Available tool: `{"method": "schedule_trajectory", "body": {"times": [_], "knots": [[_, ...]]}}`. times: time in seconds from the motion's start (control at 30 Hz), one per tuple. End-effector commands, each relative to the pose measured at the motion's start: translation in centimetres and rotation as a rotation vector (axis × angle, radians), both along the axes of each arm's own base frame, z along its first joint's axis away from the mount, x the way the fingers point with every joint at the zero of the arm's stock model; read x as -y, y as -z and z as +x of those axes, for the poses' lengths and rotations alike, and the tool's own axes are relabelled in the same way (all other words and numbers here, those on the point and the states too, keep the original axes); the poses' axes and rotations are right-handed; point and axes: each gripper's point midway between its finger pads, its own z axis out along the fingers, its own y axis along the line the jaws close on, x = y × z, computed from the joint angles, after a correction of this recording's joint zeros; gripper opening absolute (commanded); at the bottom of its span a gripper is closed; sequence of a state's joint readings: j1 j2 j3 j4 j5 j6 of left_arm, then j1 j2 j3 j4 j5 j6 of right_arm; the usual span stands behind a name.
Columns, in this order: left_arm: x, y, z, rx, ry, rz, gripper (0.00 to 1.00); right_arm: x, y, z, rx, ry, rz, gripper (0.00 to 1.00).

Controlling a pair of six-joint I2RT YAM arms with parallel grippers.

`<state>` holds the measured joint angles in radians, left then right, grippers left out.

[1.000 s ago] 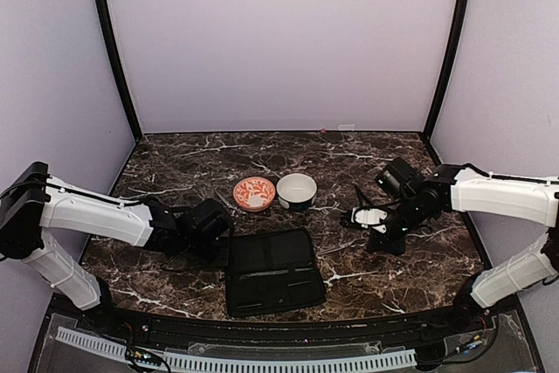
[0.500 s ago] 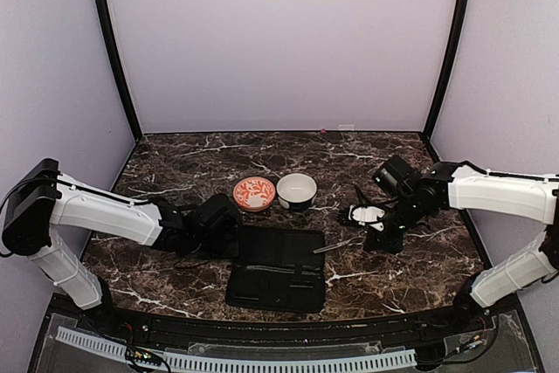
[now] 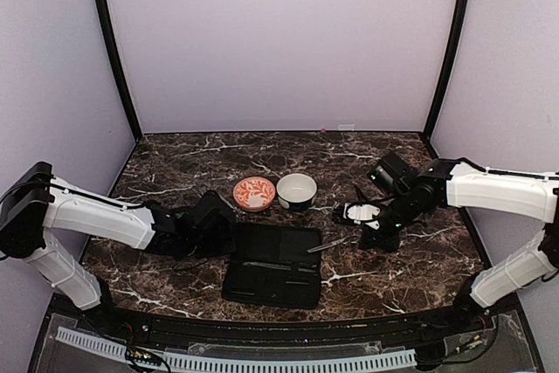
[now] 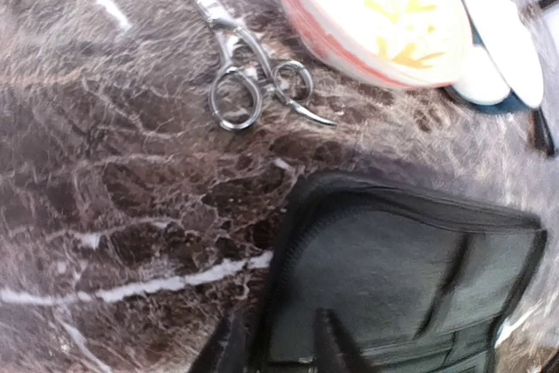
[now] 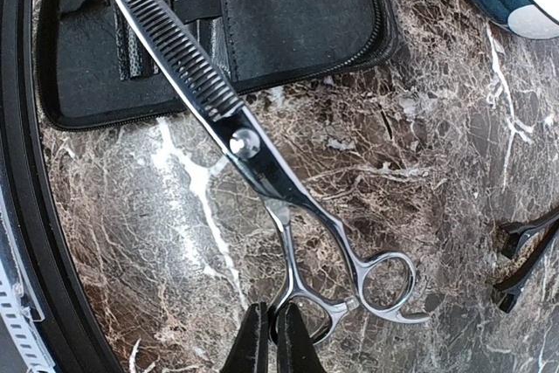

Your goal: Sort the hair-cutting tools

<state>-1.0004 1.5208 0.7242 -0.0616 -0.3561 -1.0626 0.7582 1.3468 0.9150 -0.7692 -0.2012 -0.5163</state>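
silvery thinning scissors held by right jaws; left jaws open near the black case edge.

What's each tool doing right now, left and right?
Left tool: opening over the black case, at its edge.
Right tool: closed on the thinning scissors, at a ring handle.

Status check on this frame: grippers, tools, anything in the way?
Right gripper shut on thinning scissors' ring handle, blade over the black case. Left gripper opening near the case's edge. Second scissors lie beside the orange bowl. Nothing seen blocking.
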Motion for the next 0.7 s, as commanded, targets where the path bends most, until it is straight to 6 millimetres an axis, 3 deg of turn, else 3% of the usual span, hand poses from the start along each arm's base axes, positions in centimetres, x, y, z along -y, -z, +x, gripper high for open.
{"method": "schedule_trajectory", "body": {"times": [0.0,0.1,0.17,0.23,0.33,0.4,0.5,0.67], "knots": [[1.6,-4.8,-0.3,0.101,0.2,0.035,0.38,-0.4,-1.0,0.5,0.033,0.008,0.013,0.0],[4.1,-6.5,-3.0,0.128,0.488,0.045,0.46,-0.1,-1.7,0.7,0.071,0.01,0.02,0.0],[6.1,-6.7,-6.7,0.123,0.731,0.04,0.51,0.2,-1.8,0.6,0.087,0.005,0.02,0.0],[7.7,-6.6,-10.6,0.109,0.925,0.05,0.56,0.6,-1.6,0.5,0.095,0.01,0.012,0.0],[8.2,-4.9,-13.4,0.065,1.071,0.147,0.54,0.9,-1.3,0.5,0.104,0.022,0.008,0.0],[8.4,-3.8,-14.0,0.079,1.13,0.221,0.54,1.1,-1.2,0.7,0.113,0.033,0.001,0.0],[8.2,-2.1,-13.3,0.083,1.142,0.327,0.54,1.8,-0.9,1.9,0.157,0.077,-0.031,0.0],[8.7,-0.2,-13.4,0.089,1.234,0.381,0.53,2.3,-1.2,2.0,0.16,0.095,-0.028,0.0]]}}
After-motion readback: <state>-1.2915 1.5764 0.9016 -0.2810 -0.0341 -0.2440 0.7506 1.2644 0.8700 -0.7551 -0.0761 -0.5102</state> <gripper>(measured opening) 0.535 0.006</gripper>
